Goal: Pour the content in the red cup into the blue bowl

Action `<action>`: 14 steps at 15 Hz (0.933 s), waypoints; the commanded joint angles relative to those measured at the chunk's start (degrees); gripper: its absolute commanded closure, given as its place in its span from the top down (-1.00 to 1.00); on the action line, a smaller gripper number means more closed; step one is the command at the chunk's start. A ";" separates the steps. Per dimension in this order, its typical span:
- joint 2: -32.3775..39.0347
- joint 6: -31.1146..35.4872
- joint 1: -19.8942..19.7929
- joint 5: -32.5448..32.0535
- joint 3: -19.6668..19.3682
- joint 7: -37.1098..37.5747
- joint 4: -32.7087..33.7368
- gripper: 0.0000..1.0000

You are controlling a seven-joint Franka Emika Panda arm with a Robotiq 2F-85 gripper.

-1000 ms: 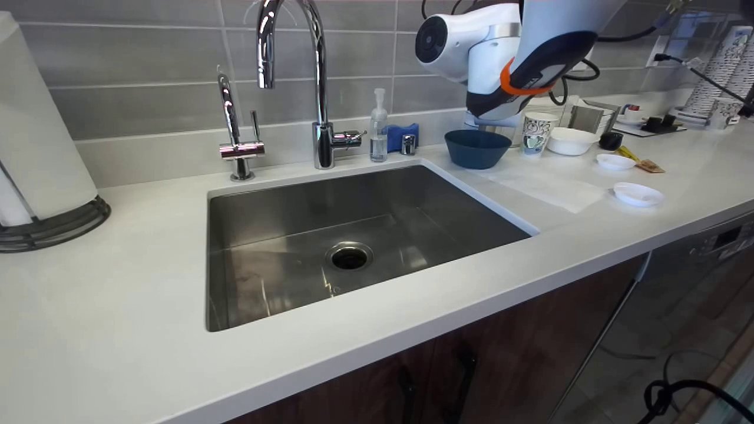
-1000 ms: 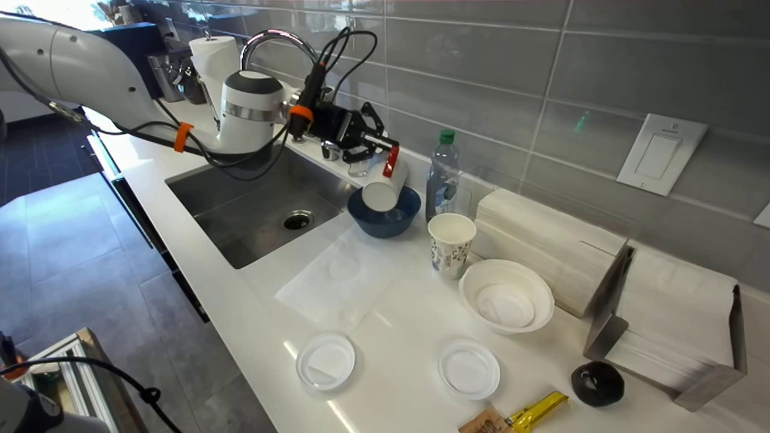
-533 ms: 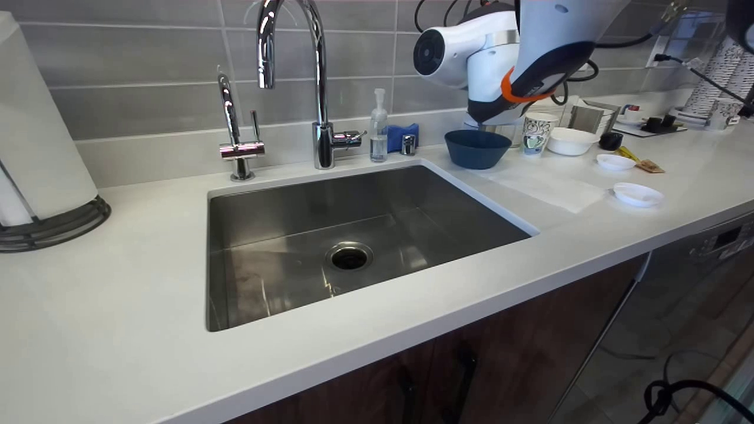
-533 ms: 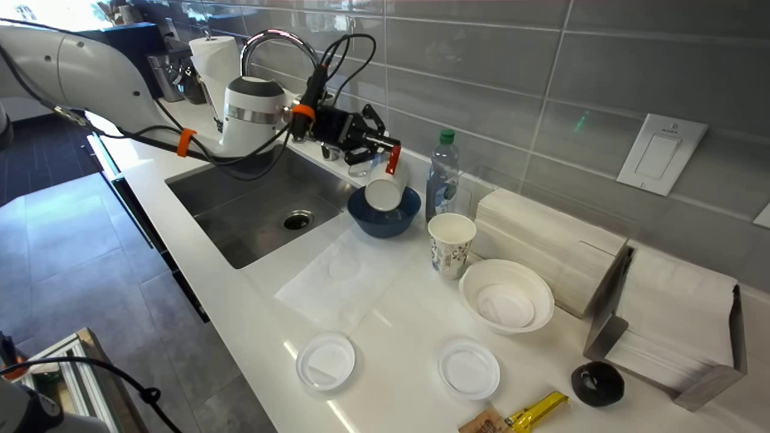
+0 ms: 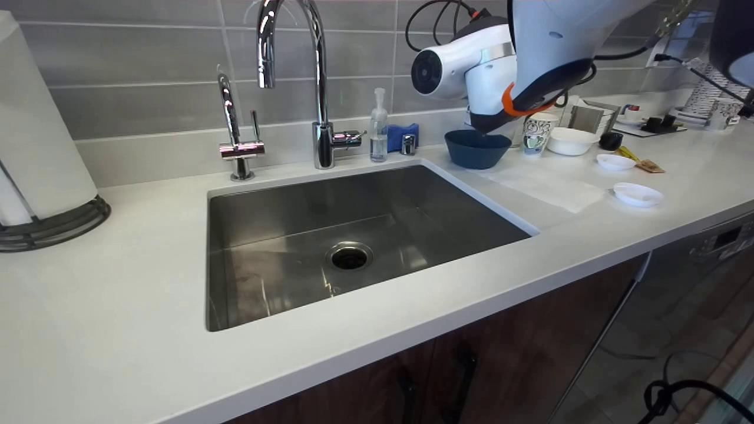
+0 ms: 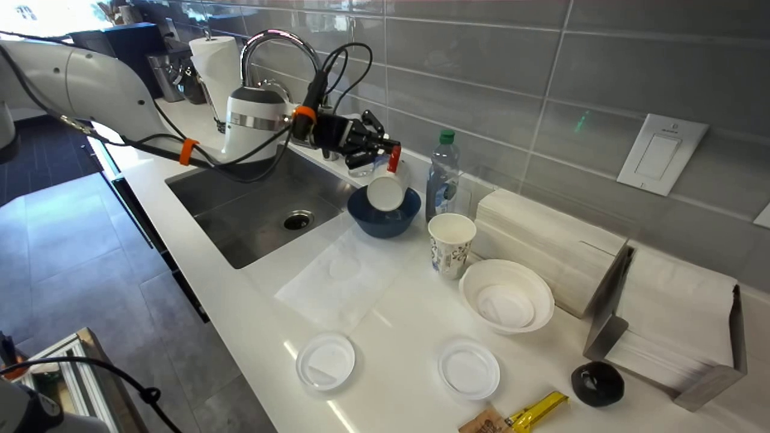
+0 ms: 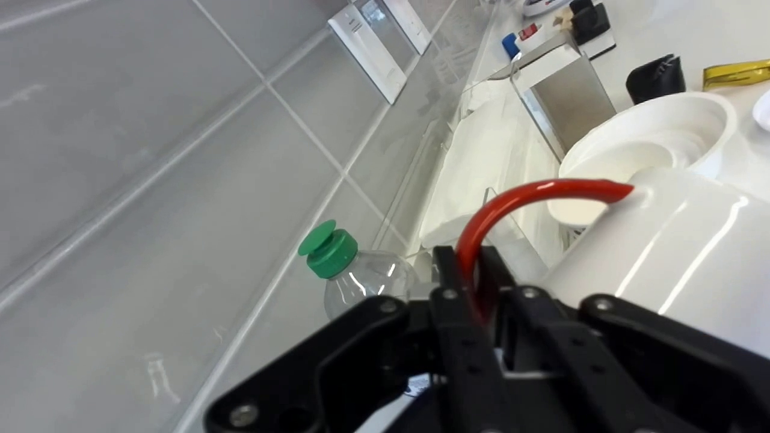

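Observation:
The red cup shows as a white mug (image 6: 385, 193) with a red handle (image 6: 394, 159). It is tipped over the blue bowl (image 6: 379, 224), its round white end turned down toward the camera. I cannot tell whether it touches the bowl. In the wrist view the mug's white side (image 7: 680, 258) fills the lower right. My gripper (image 6: 390, 145) is shut on the red handle, which passes between the fingertips in the wrist view (image 7: 469, 264). In an exterior view the blue bowl (image 5: 477, 154) shows, but the robot's wrist hides the mug and gripper. The bowl's contents are not visible.
A green-capped bottle (image 6: 444, 174) stands beside the bowl near the wall. A paper cup (image 6: 451, 246), a white bowl (image 6: 506, 267) and napkin holders (image 6: 680, 337) stand nearby. The steel sink (image 5: 353, 224) and tall faucet (image 5: 320, 82) are on the bowl's other side.
My arm's wrist has lowered a little. The mug has shifted slightly and tipped further, its round end turning more toward the camera over the bowl. The bowl has not moved.

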 commanded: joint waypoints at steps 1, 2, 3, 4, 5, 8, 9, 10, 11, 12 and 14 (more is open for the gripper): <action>-2.58 -1.09 -0.16 -3.60 -0.58 -1.53 1.87 -0.94; -2.74 -1.10 -0.08 -4.32 -0.49 -1.74 1.86 -0.94; -3.06 -0.99 -0.01 -5.12 -0.49 -1.77 1.91 -0.94; -3.49 -1.02 0.03 -6.02 -0.50 -1.79 1.98 -0.94; -3.81 -0.90 0.13 -6.94 -0.48 -1.77 1.98 -0.94; -4.86 -0.63 0.31 -9.99 -0.42 -1.56 2.01 -0.94; -5.12 -0.59 0.37 -11.03 -0.36 -1.49 2.04 -0.94; -5.43 -0.58 0.40 -12.01 -0.32 -1.42 2.07 -0.94; -5.57 -0.57 0.45 -12.95 -0.22 -1.42 2.05 -0.94; -5.85 -0.50 0.49 -13.91 -0.19 -1.27 2.11 -0.94; -6.10 -0.29 0.58 -15.68 -0.10 -1.05 2.13 -0.94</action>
